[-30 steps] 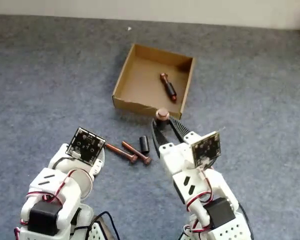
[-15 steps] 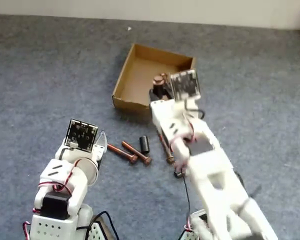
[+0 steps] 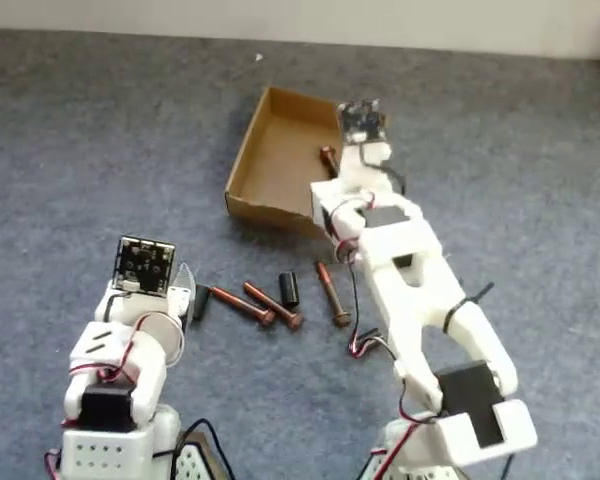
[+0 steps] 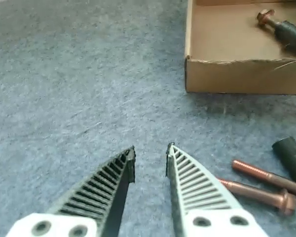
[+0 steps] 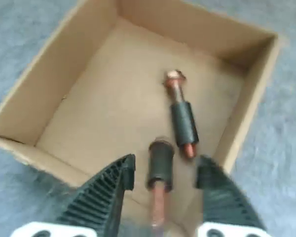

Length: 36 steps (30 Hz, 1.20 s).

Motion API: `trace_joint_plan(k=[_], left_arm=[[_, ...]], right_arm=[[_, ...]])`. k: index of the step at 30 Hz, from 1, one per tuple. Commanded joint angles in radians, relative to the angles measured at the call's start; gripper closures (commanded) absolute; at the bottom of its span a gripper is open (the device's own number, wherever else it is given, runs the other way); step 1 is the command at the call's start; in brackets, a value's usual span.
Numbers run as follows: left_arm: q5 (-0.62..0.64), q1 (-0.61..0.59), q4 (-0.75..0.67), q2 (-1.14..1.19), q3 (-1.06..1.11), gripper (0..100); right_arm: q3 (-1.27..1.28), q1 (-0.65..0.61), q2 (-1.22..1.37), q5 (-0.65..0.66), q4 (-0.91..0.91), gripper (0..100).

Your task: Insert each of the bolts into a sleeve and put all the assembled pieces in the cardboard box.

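One finished piece (image 5: 182, 116) lies in the cardboard box (image 3: 248, 145), upper middle of the high view. A second piece (image 5: 160, 165) hangs over it at the right gripper (image 5: 166, 160), whose fingers are wide apart. Three bolts (image 3: 332, 293) and three sleeves (image 3: 288, 288) wait lower down. The left gripper (image 4: 150, 150) has its fingers a little apart and holds nothing.

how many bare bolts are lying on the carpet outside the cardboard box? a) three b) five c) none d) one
a: the high view shows three bolts lying on the carpet in front of the cardboard box, none of them in a sleeve.
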Motion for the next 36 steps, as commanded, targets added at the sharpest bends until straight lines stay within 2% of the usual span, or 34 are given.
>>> trace_joint_plan(k=[1,9,13,17,20,24,31,36], left_arm=[[0.012,-0.022,-0.025,-0.007,0.010,87],[0.011,-0.025,-0.035,-0.007,0.022,87],[0.009,-0.025,-0.034,-0.007,0.027,87],[0.008,-0.025,-0.034,-0.007,0.027,87],[0.008,-0.059,-0.037,-0.007,0.027,87],[0.008,-0.107,-0.037,-0.007,0.028,87],[0.008,-0.110,-0.037,-0.007,0.028,87],[0.008,-0.110,-0.037,-0.007,0.028,87]], right_arm=[[-0.174,-0.010,-0.097,-0.064,0.269,77.4],[-0.186,-0.116,-0.275,-0.074,0.633,77.4],[-0.174,-0.242,-0.275,-0.195,0.743,77.4],[-0.124,-0.346,-0.183,-0.207,0.723,77.4],[-0.116,-0.371,-0.101,-0.207,0.670,77.4],[-0.119,-0.364,0.013,-0.207,0.613,77.4],[-0.137,-0.361,0.179,-0.201,0.575,77.4],[-0.142,-0.314,0.257,-0.198,0.527,77.6]])
